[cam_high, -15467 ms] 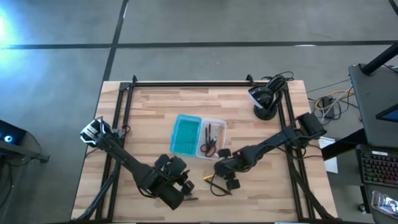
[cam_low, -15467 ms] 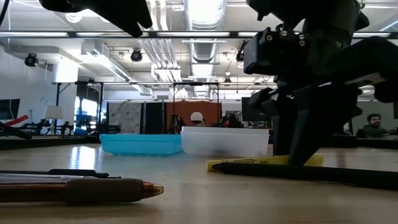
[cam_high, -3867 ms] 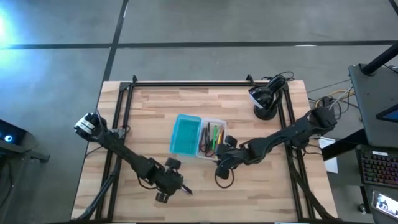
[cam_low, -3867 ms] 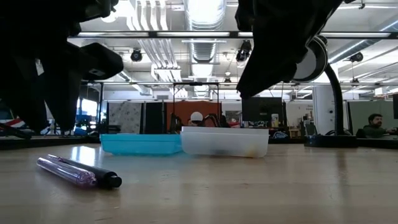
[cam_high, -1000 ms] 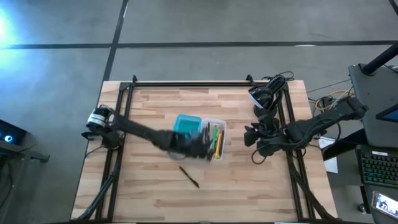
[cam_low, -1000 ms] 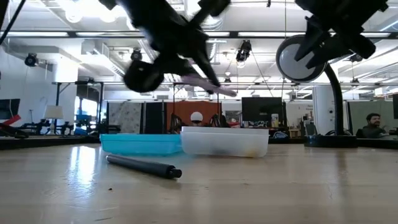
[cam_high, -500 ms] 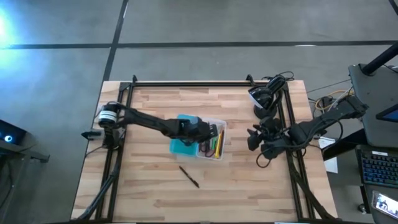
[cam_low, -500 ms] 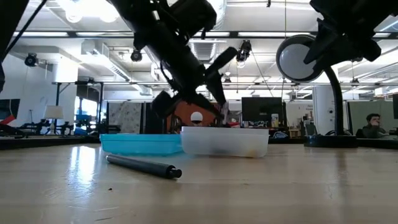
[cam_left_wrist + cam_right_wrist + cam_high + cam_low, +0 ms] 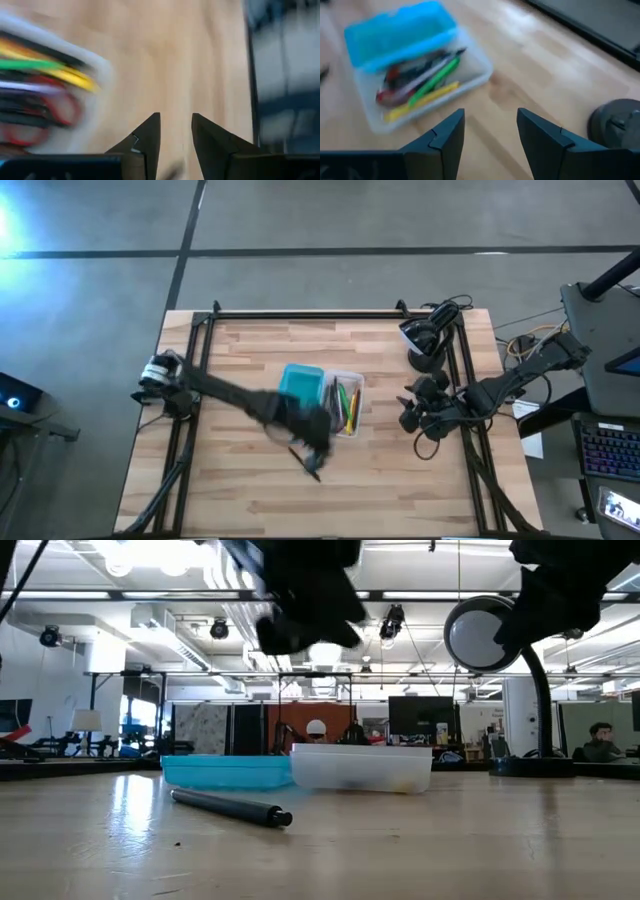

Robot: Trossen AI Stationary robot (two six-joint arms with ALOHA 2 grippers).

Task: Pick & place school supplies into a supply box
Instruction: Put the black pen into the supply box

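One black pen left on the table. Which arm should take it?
Left. Its gripper, fingers apart and empty, hangs almost over the black pen; the right gripper is off beyond the supply box.

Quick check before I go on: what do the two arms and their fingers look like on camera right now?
Both are slim, dark, jointed arms. The left arm has a pale silver-and-black base joint; the right arm is black throughout. The left gripper and right gripper each have two dark, tapering, wedge-shaped fingers with angular edges. No markings are legible.
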